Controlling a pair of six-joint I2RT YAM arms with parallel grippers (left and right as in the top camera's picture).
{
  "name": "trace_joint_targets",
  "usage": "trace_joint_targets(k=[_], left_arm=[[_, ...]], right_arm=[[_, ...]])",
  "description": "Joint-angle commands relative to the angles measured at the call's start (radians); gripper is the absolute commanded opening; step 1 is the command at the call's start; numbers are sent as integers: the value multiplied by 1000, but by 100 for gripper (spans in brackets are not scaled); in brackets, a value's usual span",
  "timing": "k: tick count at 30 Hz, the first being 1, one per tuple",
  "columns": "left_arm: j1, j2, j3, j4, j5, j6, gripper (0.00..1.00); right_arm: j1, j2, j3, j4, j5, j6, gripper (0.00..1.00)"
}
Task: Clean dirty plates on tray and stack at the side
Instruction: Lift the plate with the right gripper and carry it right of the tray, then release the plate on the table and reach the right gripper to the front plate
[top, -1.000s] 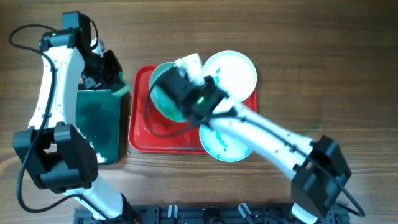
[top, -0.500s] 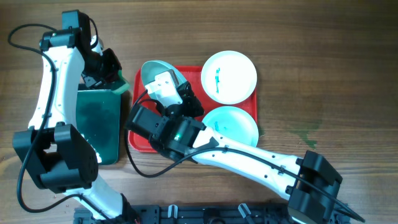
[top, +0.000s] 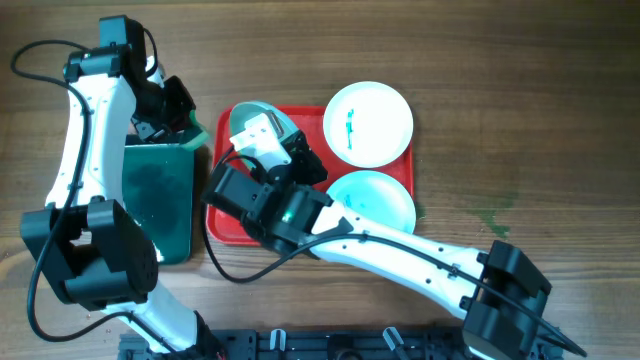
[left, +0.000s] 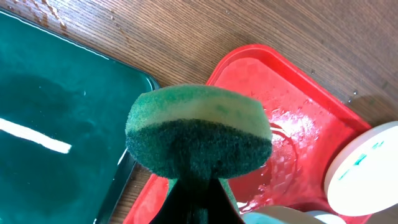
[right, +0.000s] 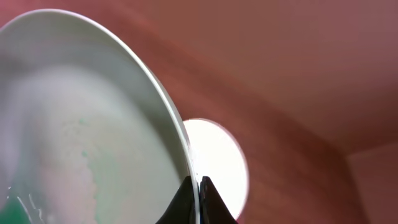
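Right gripper (right: 198, 186): pinched on tilted plate (right: 93, 124) rim; hold steady.
Left gripper (left: 194, 198): clamping sponge (left: 199, 134); wipe smears over tray (left: 298, 99).

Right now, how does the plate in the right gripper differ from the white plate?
The held plate is pale mint, the white plate white. The held plate stands tilted, pinched at its rim by the right gripper; the white plate lies flat on the tray, free. The white plate bears teal streaks; the held plate only faint greenish marks. Both are round.
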Motion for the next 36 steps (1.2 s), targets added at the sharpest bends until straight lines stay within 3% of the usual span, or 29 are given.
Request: trace_joint_targets(k=[1,4,10,14,17,25,30,36], left_arm=[[-31,-17,8,-1,9,-35,4],[-71,-17,8,0,9,-35,4],[-135,-17,8,12,9,-35,4],[-141,-17,8,11,9,-59,4],[-162,-17,8,11,8,-83,4],[-214,-17,8,26,-6,-85,4],[-222,-17,8,28,-85,-87,4],[-222,-17,8,42,-97,-87,4]], right_arm=[[-35,-6,3,-13,-85,50,4],[-79,-44,3,-39,-174,53,4],[-253,-135,3,-106,-641,105,4],[-432,-202,3,-133,-956,103,4],[-652,-279,3,-179,-1172,102,4],[-1159,-324,-19,-404,-1182,126,4],[-1329,-323,-135,-410,-1054,131,4],[-1437,-323,-351,-300,-1048,157,4]])
